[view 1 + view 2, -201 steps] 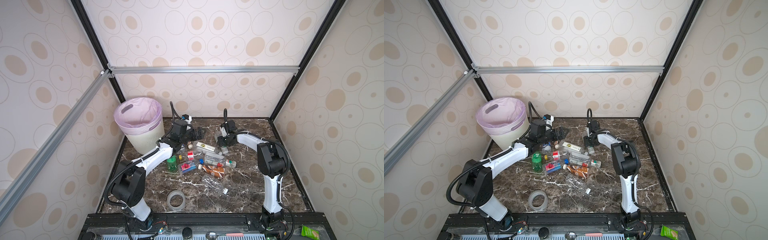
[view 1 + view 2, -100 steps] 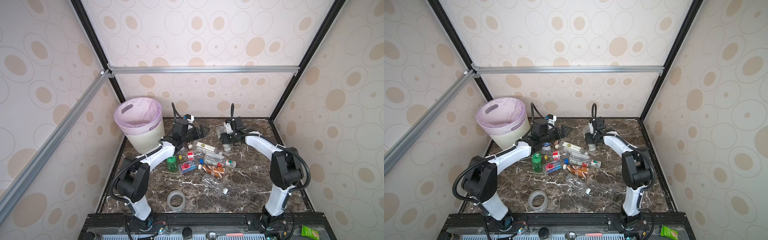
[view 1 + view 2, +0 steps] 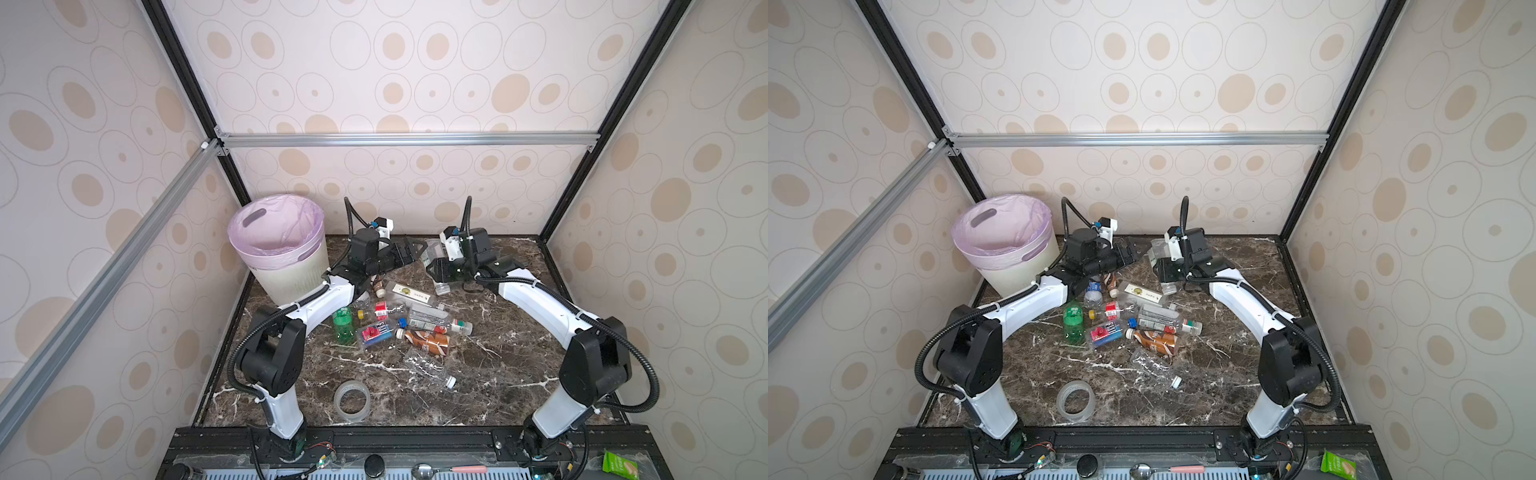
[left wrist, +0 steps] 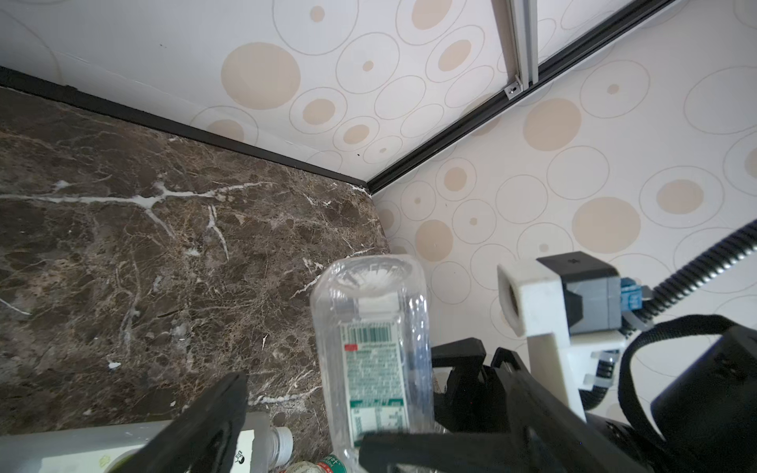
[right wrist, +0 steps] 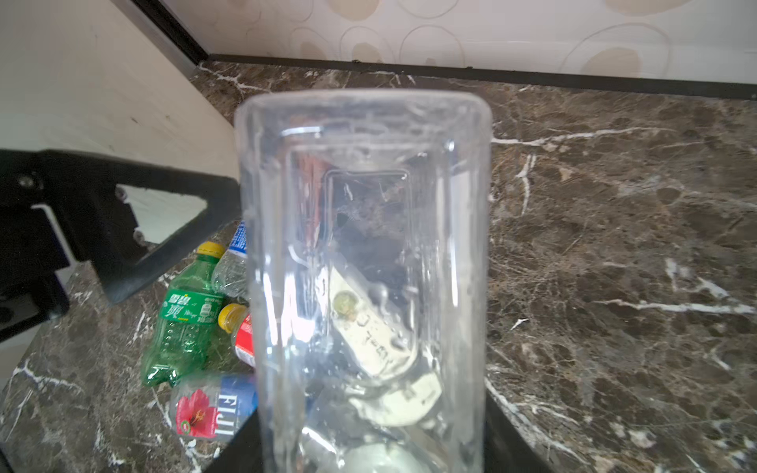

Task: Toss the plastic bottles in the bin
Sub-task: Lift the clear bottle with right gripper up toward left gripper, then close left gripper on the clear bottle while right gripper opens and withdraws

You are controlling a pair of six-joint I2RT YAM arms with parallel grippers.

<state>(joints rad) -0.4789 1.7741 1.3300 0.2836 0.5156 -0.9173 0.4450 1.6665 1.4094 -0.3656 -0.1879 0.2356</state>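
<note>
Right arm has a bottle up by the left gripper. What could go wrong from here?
The open left gripper flanks the bottle that the right gripper holds; the grippers are close and could collide. Released early, the bottle would drop onto the other bottles, short of the bin.

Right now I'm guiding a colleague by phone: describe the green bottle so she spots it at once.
Find the cream bin with the lilac liner at the back left of the marble table; the pile of bottles lies in front and right of it. At the pile's left edge is the green bottle, the only green one among clear and brown-wrapped neighbours.
</note>
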